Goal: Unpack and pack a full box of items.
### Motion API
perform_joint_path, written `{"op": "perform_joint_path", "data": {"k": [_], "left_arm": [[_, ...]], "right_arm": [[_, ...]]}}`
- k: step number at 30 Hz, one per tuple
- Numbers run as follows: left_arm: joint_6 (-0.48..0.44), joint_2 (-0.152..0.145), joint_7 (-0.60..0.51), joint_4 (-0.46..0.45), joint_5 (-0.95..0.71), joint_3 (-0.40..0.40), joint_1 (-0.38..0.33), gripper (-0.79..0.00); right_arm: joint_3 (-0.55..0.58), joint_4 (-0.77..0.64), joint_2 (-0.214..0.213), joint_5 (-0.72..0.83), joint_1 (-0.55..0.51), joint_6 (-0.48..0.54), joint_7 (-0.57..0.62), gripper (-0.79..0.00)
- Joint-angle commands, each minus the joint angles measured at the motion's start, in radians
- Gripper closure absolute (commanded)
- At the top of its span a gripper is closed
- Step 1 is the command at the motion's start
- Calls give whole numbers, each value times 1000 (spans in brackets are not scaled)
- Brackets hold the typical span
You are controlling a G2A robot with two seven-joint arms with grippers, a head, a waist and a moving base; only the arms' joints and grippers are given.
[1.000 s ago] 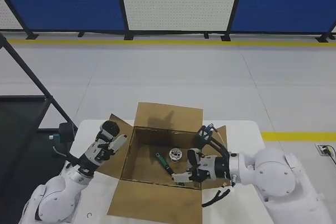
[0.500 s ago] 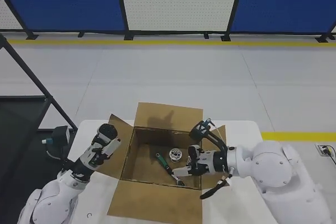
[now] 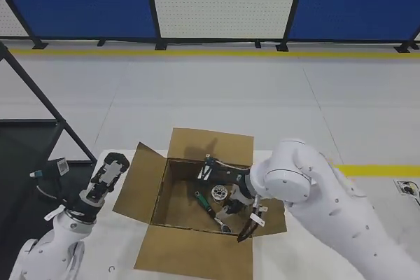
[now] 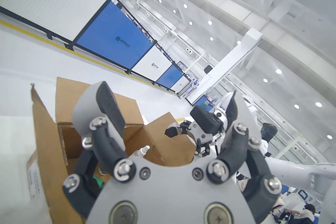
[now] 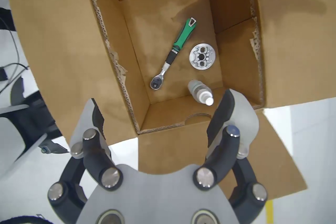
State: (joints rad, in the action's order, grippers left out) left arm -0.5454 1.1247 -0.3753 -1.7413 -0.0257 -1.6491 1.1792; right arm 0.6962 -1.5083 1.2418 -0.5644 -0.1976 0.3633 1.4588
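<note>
Right wrist view: we hold the right tool [image 5: 161, 104] spread over the box [image 5: 105, 12], likely aiming for the bottle [image 5: 200, 91]; left tool [image 4: 170, 95], also spread, sits clear.

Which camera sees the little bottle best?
The right wrist view: the bottle sits in full sight on the box floor. The left wrist view catches just its tip; in the top view the right arm hides it.

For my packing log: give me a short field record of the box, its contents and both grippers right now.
box: cardboard, open, flaps spread
contents: green-handled ratchet wrench, metal disc, small bottle, on the box floor
right gripper: open, empty, above the box
left gripper: open, empty, outside the box, pointing upward
</note>
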Motion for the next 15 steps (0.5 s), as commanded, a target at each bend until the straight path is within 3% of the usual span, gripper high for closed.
{"op": "perform_joint_path", "data": {"k": [1,8,15], "left_arm": [[-7,-1,7,-9,-9,-16,23,-785],[-13,-2,20,-38,-21,-30,57,-785],[-15,-2,20,-42,-20,-27,58,-785]], "right_arm": [[-95,64,11,4,72,20,-22,-785],[-324,295,62,86,221,67,-69,-785],[-341,340,70,105,238,58,-60,-785]]}}
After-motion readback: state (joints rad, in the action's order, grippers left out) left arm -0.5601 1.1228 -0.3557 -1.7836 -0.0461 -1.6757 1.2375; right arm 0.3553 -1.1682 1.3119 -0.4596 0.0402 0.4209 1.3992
